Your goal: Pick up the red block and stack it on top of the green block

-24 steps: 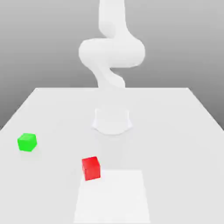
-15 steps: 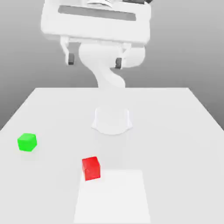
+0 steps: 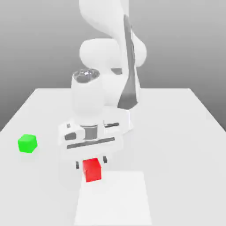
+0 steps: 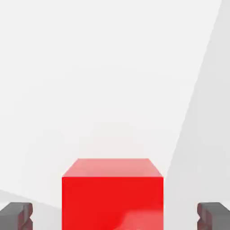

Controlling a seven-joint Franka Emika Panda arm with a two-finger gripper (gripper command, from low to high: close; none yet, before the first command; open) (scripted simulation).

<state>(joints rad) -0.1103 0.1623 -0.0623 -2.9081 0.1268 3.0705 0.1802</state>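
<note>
1. Right now the two dark fingertips (image 4: pixel 16 214) stand spread wide, one on either side of the red block (image 4: pixel 112 197), with a clear gap between each pad and the cube's faces; nothing is clasped yet
2. Seen from the exterior view, the gripper (image 3: pixel 90 164) hangs low over the red block (image 3: pixel 92 170), its fingers pointing down and straddling the cube, which sits flat on the table (image 3: pixel 176 132) toward the near edge, a little to the exterior view's left of centre
3. Just beside the red block, on the near side and to the exterior view's right, lies a paler square patch (image 3: pixel 114 198) on the table surface; the cube's corner sits at its edge
4. Farther out, the green block (image 3: pixel 27 143) rests on the table well apart from the red one, toward the exterior view's left and somewhat farther back; its top face is bare
5. Behind the hand, the white arm (image 3: pixel 110 48) rises from its base at the far middle of the table
6. As for progress, I judge the approach done and the grasp not yet made: closing on the red block, lifting it, carrying it across to the green block and setting it squarely on top all remain
</note>
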